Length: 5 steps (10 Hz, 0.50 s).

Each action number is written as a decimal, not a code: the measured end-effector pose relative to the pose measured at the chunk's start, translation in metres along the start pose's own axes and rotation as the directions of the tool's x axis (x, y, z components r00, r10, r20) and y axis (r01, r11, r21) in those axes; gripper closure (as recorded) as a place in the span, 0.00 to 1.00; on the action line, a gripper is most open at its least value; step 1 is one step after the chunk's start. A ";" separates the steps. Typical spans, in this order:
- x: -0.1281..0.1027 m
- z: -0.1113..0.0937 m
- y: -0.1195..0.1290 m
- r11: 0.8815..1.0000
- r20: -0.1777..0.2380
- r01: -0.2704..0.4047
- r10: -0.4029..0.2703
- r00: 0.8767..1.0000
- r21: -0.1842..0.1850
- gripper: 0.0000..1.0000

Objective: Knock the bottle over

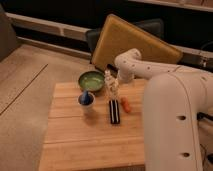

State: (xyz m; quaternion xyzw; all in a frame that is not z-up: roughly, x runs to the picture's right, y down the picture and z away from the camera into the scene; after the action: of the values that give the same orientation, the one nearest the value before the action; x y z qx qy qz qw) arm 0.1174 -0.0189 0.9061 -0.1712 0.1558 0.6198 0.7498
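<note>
The big white robot arm fills the right side of the view and curves over the pale wooden slatted table, its forearm reaching toward the table's far edge, with a tan square cushion-like panel leaning behind. Taking the round green bowl as landmark: the gripper hangs just beside the bowl's right rim, and whether it is spread or closed cannot be told here. The bottle, a small slim pale whitish-yellow one, appears to be tipping left toward the bowl's right edge, partly merged with the gripper, so contact between them cannot be confirmed. In front of the bowl stands a white cup with a blue piece on top; to the front right of the bowl lies a flat black rectangular bar, and beside that a small orange object. Judging by its narrow, tall build, the bottle is probably light plastic with a small base, so it should tip easily; a sideways nudge near its cap rather than a grasp would likely do, though the bowl's rim may prop it up.
</note>
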 end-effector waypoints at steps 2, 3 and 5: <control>-0.009 -0.006 0.010 0.999 0.026 0.030 -0.029 0.999 -0.012 0.35; -0.009 -0.007 0.011 0.999 0.028 0.031 -0.030 0.999 -0.014 0.35; -0.009 -0.007 0.010 0.999 0.028 0.031 -0.030 0.999 -0.014 0.35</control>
State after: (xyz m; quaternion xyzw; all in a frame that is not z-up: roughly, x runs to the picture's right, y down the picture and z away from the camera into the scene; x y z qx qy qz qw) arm 0.1054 -0.0281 0.9034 -0.1704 0.1384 0.6117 0.7600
